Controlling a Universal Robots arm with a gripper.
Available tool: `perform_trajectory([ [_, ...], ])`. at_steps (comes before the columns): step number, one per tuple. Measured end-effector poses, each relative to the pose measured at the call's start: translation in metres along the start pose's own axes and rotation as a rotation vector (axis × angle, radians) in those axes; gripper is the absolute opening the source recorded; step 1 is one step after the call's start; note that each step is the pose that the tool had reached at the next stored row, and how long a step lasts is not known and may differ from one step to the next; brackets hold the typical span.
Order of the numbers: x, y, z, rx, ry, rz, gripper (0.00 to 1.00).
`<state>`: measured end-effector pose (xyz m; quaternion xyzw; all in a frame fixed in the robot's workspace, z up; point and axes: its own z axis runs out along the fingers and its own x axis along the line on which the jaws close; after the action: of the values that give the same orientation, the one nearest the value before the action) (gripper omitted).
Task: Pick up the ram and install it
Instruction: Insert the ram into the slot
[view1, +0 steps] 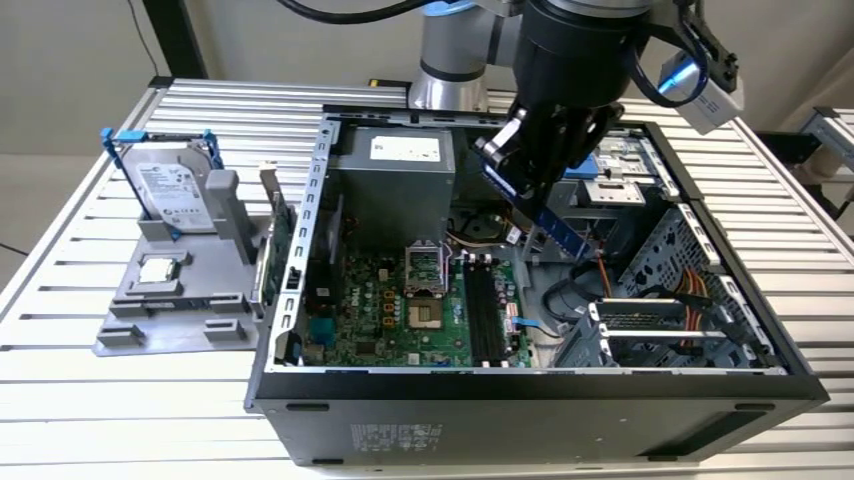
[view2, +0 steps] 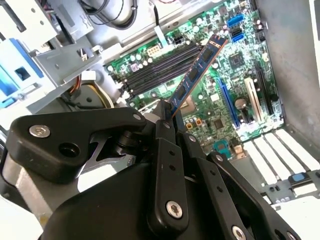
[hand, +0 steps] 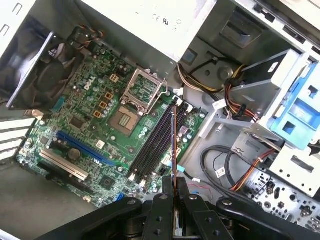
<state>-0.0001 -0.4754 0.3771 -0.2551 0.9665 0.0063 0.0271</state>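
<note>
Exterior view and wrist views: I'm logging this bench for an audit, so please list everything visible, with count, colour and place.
table: 1, silver slats, under everything
computer case: 1, black and grey, open, mid-table
motherboard: 1, green, on the case floor
memory slots: about 4, black, on the motherboard
power supply: 1, grey, inside the case
holder: 1, grey, exterior view's left of the case
hard drive: 1, silver in blue frame, upright in the holder
card with metal bracket: 1, green, upright between holder and case
ram: 1, blue with black chips, gripped above the motherboard
arm: 1, silver and black, over the case
tool: 1, black, shut on the ram
</note>
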Motion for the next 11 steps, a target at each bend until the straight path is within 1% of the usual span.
perform_trajectory([
  [11, 0.0000, 0.0000, 0.0004, 0.0072, 0.0002, 0.131, 0.00],
])
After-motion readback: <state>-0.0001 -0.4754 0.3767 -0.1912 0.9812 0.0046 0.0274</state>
